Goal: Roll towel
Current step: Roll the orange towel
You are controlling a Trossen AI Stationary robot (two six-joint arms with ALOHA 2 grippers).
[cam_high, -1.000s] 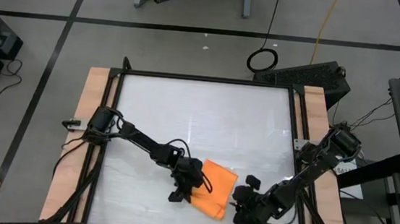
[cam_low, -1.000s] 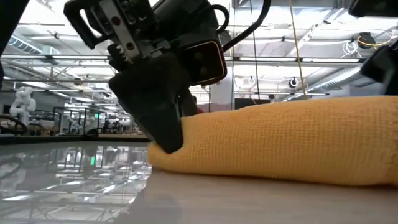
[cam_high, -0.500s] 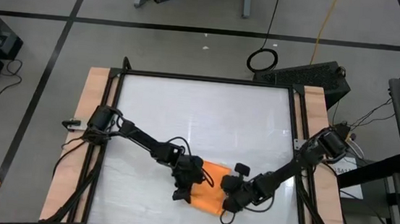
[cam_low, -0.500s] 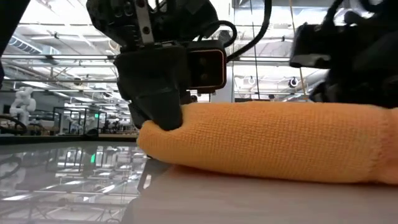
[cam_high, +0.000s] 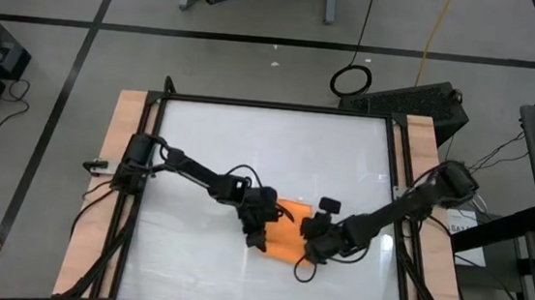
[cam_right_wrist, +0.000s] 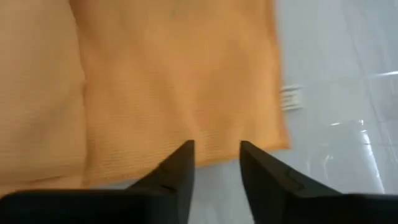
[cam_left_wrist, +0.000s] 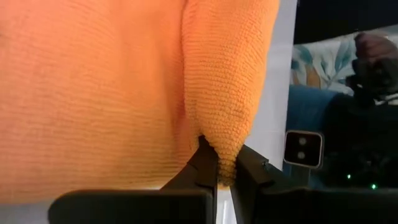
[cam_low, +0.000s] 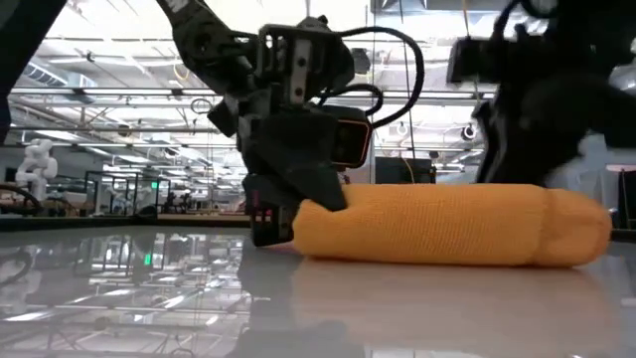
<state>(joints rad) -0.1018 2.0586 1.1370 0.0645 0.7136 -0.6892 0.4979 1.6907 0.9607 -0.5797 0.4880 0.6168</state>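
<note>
The left gripper (cam_left_wrist: 225, 169) is pinched down on a fold of the towel (cam_left_wrist: 112, 93), with only that thin ridge of orange cloth between its fingers (cam_left_wrist: 205, 165). Seen from above, this gripper (cam_high: 260, 235) sits at the towel's (cam_high: 288, 232) left edge, in the near middle of the white table (cam_high: 248, 148). The right gripper (cam_right_wrist: 216, 163) has its fingers (cam_right_wrist: 180, 163) parted by a narrow gap; they hold nothing and hover just over the towel's (cam_right_wrist: 174, 81) edge. From above it (cam_high: 310, 243) is at the towel's right side. In the low view the towel (cam_low: 447, 224) lies as one thick roll on the tabletop, the left gripper (cam_low: 288, 214) at one end. There is one towel and two grippers, one at each end.
</note>
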